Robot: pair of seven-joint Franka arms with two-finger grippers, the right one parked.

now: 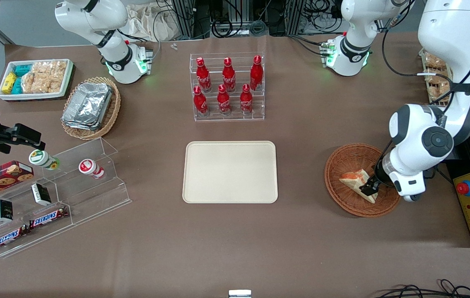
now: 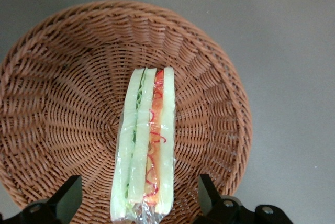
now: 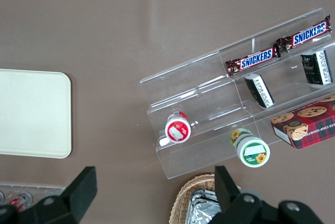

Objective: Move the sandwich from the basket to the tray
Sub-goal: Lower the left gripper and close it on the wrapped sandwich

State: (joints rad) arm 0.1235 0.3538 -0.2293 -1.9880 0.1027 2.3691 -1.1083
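Observation:
The sandwich (image 1: 357, 182) is a wrapped wedge of pale bread with orange-red and green filling. It lies in the round reddish-brown wicker basket (image 1: 342, 163) toward the working arm's end of the table. My left gripper (image 1: 369, 187) is above the basket, open, with one finger on each side of the sandwich's end. In the left wrist view the sandwich (image 2: 144, 145) lies between the two black fingers (image 2: 65, 200), with gaps on both sides, in the basket (image 2: 57, 103). The cream-beige tray (image 1: 230, 171) lies bare at the table's middle.
A clear rack of red bottles (image 1: 227, 87) stands farther from the front camera than the tray. An oval wicker basket of foil containers (image 1: 91, 107), a white bin of snacks (image 1: 36, 78) and a clear stepped shelf of snacks (image 1: 52, 194) lie toward the parked arm's end.

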